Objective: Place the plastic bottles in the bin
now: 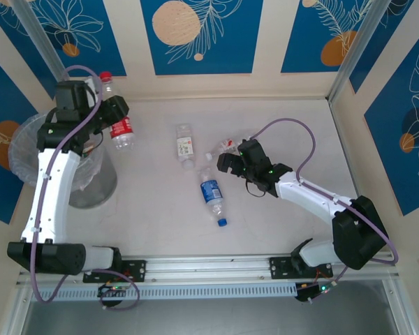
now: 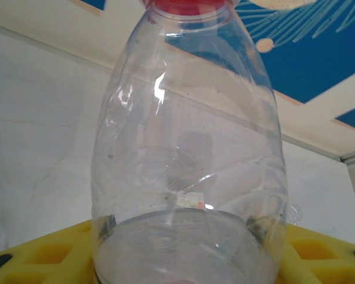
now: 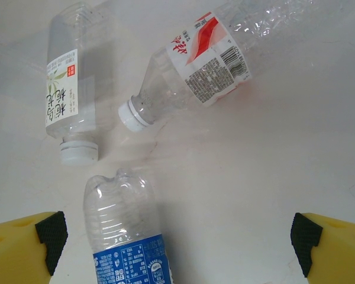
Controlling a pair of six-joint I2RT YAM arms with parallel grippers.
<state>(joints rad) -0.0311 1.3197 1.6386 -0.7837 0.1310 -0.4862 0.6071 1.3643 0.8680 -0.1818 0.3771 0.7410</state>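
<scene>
Plastic bottles (image 3: 207,65) look light, thin and slippery, so the middle is the best place to grab. Left tool (image 1: 115,109) is clamped on the red-capped bottle (image 2: 183,148). Right tool (image 3: 177,235) is spread apart above the counter (image 3: 254,177).

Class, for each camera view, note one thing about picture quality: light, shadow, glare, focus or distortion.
Top external: even, diffuse light, faint shadows, all sharp. Left wrist: the red-capped bottle looms very close, its clear wall smearing the background seen through it, with a white glint on its shoulder. Right wrist: crisp; the white-labelled bottle throws a soft grey shadow on the table.
</scene>
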